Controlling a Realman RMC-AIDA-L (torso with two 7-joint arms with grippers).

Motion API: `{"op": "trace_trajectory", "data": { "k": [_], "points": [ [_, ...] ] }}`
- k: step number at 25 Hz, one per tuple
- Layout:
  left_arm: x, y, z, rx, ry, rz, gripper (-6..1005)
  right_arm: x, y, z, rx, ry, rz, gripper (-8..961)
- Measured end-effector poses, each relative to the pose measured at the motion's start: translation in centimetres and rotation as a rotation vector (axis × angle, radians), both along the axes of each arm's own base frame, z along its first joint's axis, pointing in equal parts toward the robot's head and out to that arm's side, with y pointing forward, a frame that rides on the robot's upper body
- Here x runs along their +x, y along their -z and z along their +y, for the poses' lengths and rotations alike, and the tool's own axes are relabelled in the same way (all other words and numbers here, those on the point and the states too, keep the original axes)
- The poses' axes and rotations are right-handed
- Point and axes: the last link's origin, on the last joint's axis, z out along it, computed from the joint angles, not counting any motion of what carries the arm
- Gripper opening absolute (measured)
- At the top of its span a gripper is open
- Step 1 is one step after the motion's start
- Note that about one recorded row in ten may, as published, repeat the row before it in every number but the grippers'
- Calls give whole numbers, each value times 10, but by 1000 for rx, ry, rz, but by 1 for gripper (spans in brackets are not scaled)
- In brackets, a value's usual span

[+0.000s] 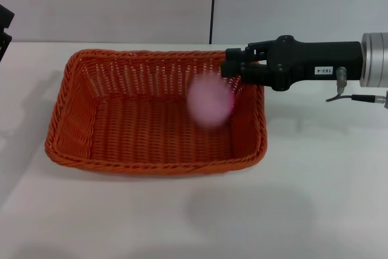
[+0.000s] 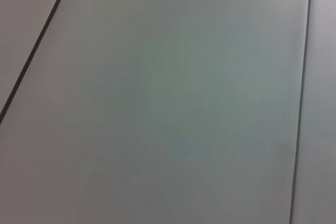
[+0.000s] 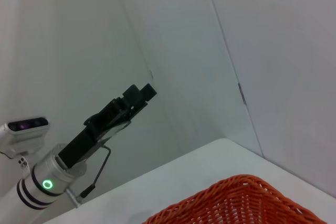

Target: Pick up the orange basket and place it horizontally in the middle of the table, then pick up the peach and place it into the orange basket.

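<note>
R gripper (image 1: 225, 63) hangs over the far-right corner of the orange basket (image 1: 151, 167), fingers slightly open w/ nothing between them. Peach (image 1: 210, 106) is smeared by motion blur just below and left of the fingertips, not touching them, over the right part of the basket interior. Prob. mid-drop; can't tell if it has reached the floor of the basket.

L gripper (image 3: 147, 92) is parked up high on the far left, well apart from the work.

Risks, my read:
- Peach is round and light, so it could bounce off the woven floor or the sloped right wall and hop over the rim. It's falling near the right wall, not centre, so less margin on that side.
- If it rolls, the near-right corner looks the likeliest stop; should stay inside since the walls are tall vs the peach.
- R gripper sits close above the far rim. Dipping while pulling out could snag the braid and drag or tip the basket.

Room: basket lies lengthwise across the middle of the table (image 1: 303, 210). Bare tabletop to the right and near side. Cleanest exit for the R arm looks like up, then right. Back wall stands just past the far table edge, so little room that way.
</note>
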Motion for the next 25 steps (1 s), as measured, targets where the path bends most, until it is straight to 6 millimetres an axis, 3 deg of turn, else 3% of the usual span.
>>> {"op": "trace_trajectory", "data": {
  "k": [4, 8, 16, 25],
  "points": [
    [-1, 0, -1, 0, -1, -1, 653, 2, 0, -2, -3, 3, 2, 259],
    [-1, 0, -1, 0, -1, -1, 653, 4, -2, -7, -1, 12, 40, 452],
    [1, 2, -3, -2, 3, -15, 652, 18, -26, -27, 140, -20, 219, 452],
    [-2, 1, -8, 18, -12, -29, 652, 73, -53, -52, 486, 78, 336, 452]
  ]
}}
